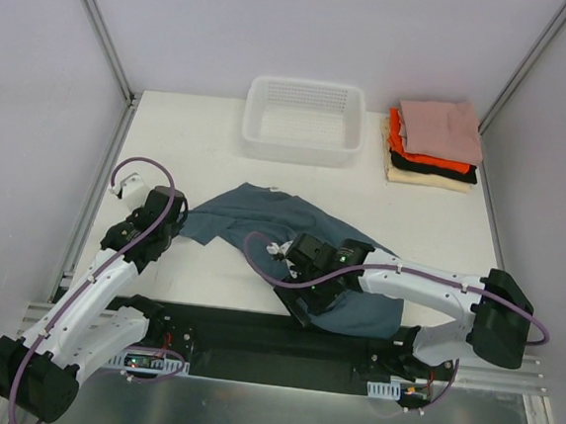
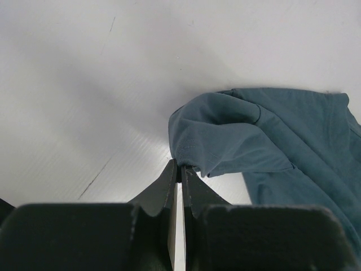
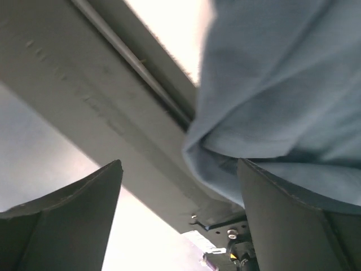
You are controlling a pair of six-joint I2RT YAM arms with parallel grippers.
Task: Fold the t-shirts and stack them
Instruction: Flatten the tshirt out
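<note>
While the slate blue-grey t-shirt (image 1: 253,217) lies crumpled across the middle of the counter (image 1: 420,229), its lower part reaches to the near edge and hangs a little over the black rail (image 1: 253,330) there. The left hand (image 1: 183,226) is pressed together on the left end of this shirt. The left wrist view shows it clearly: the fingertips (image 2: 174,171) pinch a fold of the hem, and the cloth rises a little from the counter. The top view shows only that this hand meets the cloth.

The right hand (image 1: 300,303) is over the near part of the shirt. From above I cannot tell its state, but in the right wrist view the right hand (image 3: 177,164) is spread, with cloth just beside one finger and a fold of it between them.

In the far right corner stands a stack of folded t-shirts: dusty-pink (image 1: 444,127) on top, then orange-red (image 1: 406,148), black (image 1: 435,171) and cream (image 1: 420,180). A white basket (image 1: 301,155) is at the far edge, near the stack.
</note>
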